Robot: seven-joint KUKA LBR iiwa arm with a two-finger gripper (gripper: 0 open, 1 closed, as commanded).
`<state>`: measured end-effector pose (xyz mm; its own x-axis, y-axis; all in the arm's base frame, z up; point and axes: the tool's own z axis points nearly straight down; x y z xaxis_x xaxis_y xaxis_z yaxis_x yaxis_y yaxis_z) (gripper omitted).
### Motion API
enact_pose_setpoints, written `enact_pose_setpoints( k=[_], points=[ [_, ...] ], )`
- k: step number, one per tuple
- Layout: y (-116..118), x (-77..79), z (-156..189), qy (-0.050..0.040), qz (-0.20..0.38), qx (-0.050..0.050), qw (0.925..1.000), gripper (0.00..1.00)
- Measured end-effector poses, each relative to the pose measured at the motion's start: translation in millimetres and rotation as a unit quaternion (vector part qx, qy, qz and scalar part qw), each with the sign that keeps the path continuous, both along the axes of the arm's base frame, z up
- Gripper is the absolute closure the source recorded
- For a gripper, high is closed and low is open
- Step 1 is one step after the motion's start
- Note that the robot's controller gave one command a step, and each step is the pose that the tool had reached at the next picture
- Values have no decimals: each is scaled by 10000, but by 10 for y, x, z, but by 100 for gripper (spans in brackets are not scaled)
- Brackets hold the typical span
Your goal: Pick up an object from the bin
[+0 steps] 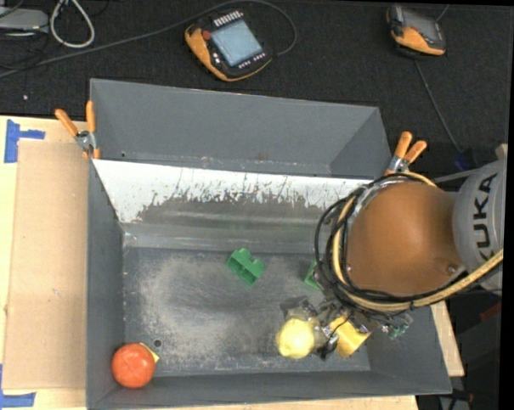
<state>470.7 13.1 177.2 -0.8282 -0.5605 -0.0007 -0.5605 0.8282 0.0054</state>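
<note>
Grey metal walls of the bin (196, 231) ring the tool (325, 333), which hangs low beneath the arm's orange cover (400, 240) — whether it is released or clenched cannot be told. Right against the tool on the view's left sits a round yellow fruit (295, 339), with a yellow block (351, 338) just on the tool's other side; a green block (246, 266) lies farther up-left, and an orange ball (133, 365) well away to the left.

I see an orange-edged pendant (232, 44) w/ screen on dark floor (331, 76), 2nd handset (415, 28) top right, white cable (71, 18) top left.
</note>
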Motion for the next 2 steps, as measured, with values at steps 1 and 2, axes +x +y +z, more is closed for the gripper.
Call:
enact_pose_setpoints(
  k=[1, 2],
  points=[
    [2, 6, 59, -12, -7, 2, 10000, 100],
    [7, 5, 150, -5, -20, 5, 10000, 100]
  ],
)
